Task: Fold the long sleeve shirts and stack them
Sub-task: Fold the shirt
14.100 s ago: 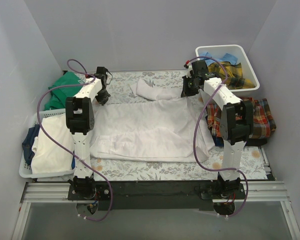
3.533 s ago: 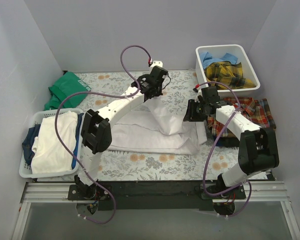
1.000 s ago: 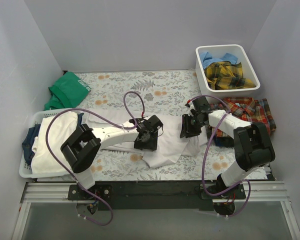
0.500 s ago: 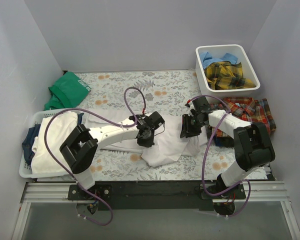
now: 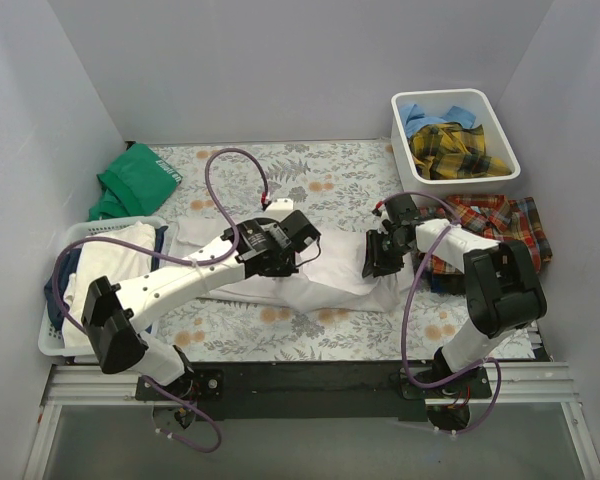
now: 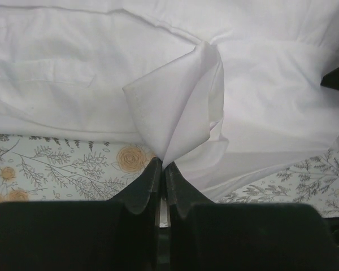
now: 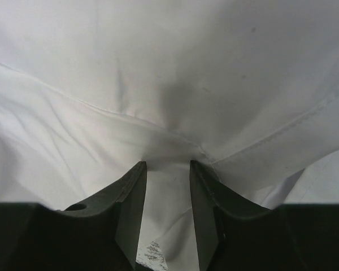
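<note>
A: Where do we see the white shirt (image 5: 330, 272)?
B: Bunched across the middle of the floral table cover (image 5: 240, 185). Our left gripper (image 6: 162, 166) has its fingers together, pinching a fold of it.
A: And our right gripper (image 7: 168, 169)?
B: Fingers apart, tips against the shirt's right part. At the right edge we see the red plaid shirt (image 5: 505, 225). The yellow plaid shirt (image 5: 455, 150) and the light blue shirt (image 5: 420, 112) are in the bin (image 5: 502, 130) at the far right corner.

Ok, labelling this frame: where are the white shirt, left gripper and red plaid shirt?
white shirt (image 5: 340, 275), top view, its flat middle panel
left gripper (image 6: 162, 165), left wrist view, fingertips shut on a fold
red plaid shirt (image 5: 505, 225), top view, its middle
</note>
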{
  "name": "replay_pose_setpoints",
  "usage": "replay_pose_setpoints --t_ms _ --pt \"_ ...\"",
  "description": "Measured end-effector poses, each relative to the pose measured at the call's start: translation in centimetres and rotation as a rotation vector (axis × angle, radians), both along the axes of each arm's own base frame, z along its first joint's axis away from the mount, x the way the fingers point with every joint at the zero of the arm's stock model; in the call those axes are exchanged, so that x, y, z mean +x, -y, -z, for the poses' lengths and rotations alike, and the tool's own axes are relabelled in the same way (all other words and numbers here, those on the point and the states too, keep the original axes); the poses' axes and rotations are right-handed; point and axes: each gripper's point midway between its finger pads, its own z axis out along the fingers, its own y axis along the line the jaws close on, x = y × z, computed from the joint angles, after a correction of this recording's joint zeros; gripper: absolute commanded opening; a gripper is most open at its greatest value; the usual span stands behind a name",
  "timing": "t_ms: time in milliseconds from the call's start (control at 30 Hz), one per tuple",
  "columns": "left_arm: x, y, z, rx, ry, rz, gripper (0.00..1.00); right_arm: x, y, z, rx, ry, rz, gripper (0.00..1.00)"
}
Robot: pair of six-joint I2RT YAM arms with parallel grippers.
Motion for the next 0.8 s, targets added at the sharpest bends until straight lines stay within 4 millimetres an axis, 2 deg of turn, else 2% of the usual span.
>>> replay_pose_setpoints --t_ms 300,433,600,800 --pt "4.0 -0.6 -7.2 -0.003 0.245 -0.088 0.0 0.7 0.6 -0.2 -0.017 0.002 0.025 0.44" --pt "5.5 -0.3 -9.6 -0.004 0.338 -0.078 0.02 1.5 0.6 -1.1 -0.014 0.032 0.033 0.45" --pt "6.6 0.2 -10.4 0.017 0.393 -0.056 0.06 2.7 0.4 -3.5 0.001 0.116 0.043 0.45" --pt "7.5 0.5 -8.7 0.089 0.388 -0.069 0.08 4.5 0.8 -6.4 -0.001 0.236 0.087 0.45"
